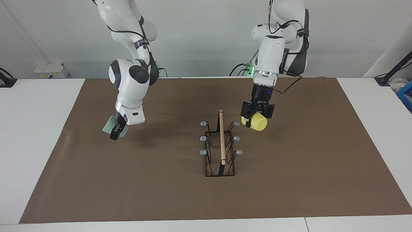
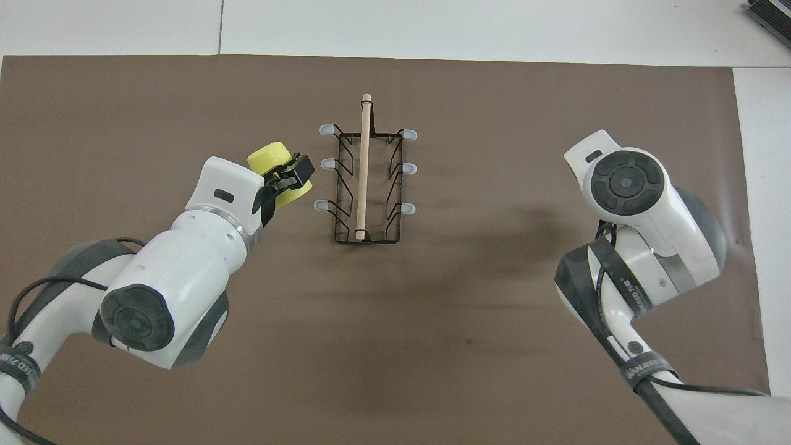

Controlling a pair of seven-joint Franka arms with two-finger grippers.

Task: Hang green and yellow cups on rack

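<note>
Brown paper [image 1: 180,199] covers the middle of the white table [image 1: 38,135]. In the facing view the black wire rack [image 1: 220,148] stands at the centre of the paper, its wooden rod along the top and 6 grey-tipped prongs sticking out, 3 to each side, all bare. The left gripper [image 1: 257,116] hangs over the paper just beside the rack, toward the left arm's end of the table, clamped on the yellow cup [image 1: 258,122], which is tilted and clear of the prongs. The right gripper [image 1: 116,130] hangs over the paper well apart from the rack, toward the right arm's end of the table, clamped on the green cup [image 1: 108,126], only a pale sliver of which shows past the fingers.

In the overhead view the yellow cup [image 2: 275,164] sits in the left gripper [image 2: 289,176] just beside the rack [image 2: 366,179], level with the middle prong. The right arm's wrist covers its gripper and the green cup.
</note>
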